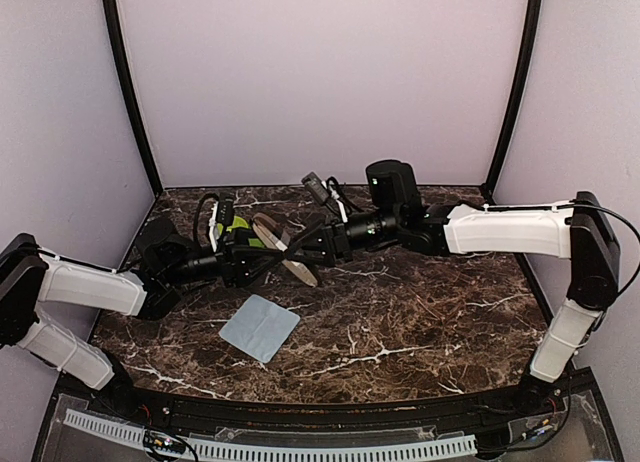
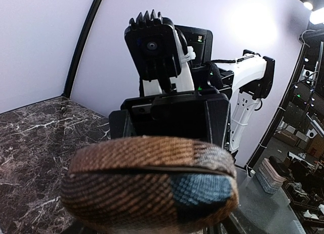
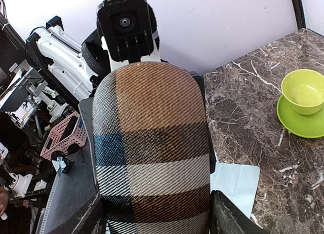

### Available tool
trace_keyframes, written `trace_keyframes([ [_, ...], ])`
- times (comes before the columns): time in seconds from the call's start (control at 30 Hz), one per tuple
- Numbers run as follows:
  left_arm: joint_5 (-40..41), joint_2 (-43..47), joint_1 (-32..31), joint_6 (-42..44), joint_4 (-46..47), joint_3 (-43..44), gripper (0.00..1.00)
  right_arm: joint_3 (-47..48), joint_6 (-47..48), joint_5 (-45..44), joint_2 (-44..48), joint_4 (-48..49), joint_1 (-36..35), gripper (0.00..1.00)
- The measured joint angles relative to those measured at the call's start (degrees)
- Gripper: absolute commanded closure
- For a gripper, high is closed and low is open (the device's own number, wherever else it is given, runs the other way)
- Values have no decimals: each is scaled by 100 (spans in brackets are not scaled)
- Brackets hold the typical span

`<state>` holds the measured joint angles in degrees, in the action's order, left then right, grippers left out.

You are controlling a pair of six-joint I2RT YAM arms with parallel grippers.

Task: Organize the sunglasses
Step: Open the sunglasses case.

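A plaid glasses case [image 1: 283, 248], brown, white and blue, hangs above the table between both arms. My left gripper [image 1: 258, 252] grips its left side. In the left wrist view the case [image 2: 152, 178] fills the bottom with its seam closed and hides my fingers. My right gripper [image 1: 308, 248] is around the other side. In the right wrist view the case [image 3: 152, 143] runs lengthwise between my right gripper's [image 3: 159, 216] fingers [image 3: 230, 216], which sit around its two edges. The sunglasses themselves are out of view.
A light blue cloth [image 1: 260, 327] lies flat on the marble table [image 1: 420, 322] below the case, also seen as a cloth [image 3: 235, 181] in the right wrist view. A green bowl on a green saucer [image 3: 302, 100] stands at the back left, behind the left arm.
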<state>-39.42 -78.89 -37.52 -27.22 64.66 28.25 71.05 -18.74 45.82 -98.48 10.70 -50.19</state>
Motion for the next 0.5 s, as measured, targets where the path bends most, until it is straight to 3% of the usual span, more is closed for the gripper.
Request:
trace_keyframes([
  [0.5,-17,7,0,-28,-4,-24,100,0,4,74,-48,13,0,29],
])
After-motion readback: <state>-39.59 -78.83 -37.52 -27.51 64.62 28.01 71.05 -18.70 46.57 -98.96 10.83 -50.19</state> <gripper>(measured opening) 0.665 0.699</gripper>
